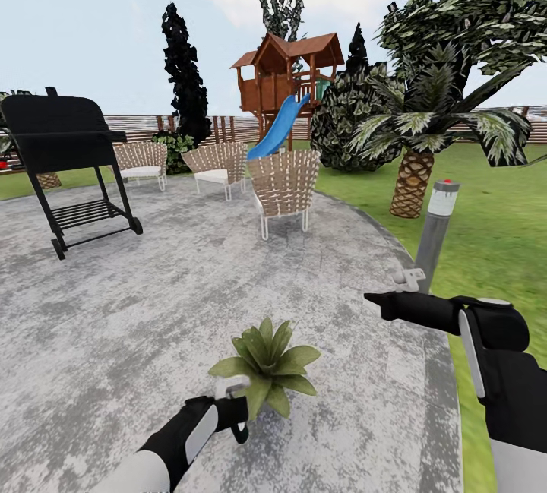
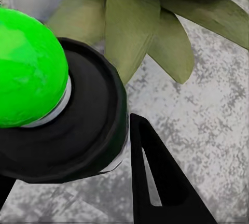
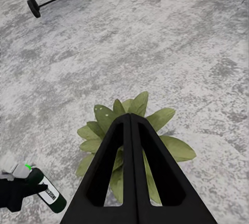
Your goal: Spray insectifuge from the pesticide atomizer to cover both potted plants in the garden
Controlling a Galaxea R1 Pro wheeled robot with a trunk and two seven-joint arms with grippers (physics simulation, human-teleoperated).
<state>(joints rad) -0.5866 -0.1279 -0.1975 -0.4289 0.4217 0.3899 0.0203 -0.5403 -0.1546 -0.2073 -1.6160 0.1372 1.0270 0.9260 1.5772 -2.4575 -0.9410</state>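
A potted plant (image 1: 266, 362), a low rosette of broad green leaves, sits on the grey stone patio (image 1: 137, 311) of the garden. My left gripper (image 1: 228, 411) is shut on the pesticide atomizer (image 1: 232, 388), held just beside the plant's near-left leaves. In the right wrist view the atomizer (image 3: 46, 192) is a dark bottle with a white label in the left gripper (image 3: 15, 190). The left wrist view has the bottle (image 2: 88, 130) close up against the leaves (image 2: 129, 27). My right gripper (image 1: 370, 298) hovers shut and empty to the right of the plant (image 3: 166, 149). I cannot tell whether insectifuge lies on the leaves.
A tall grey post (image 1: 434, 235) with a red top stands at the patio's right edge, behind my right arm. A black grill (image 1: 64, 166) and woven chairs (image 1: 285, 185) stand further back. A palm (image 1: 414, 174) grows on the lawn at right, and a playhouse with a blue slide (image 1: 281, 128) stands by the fence.
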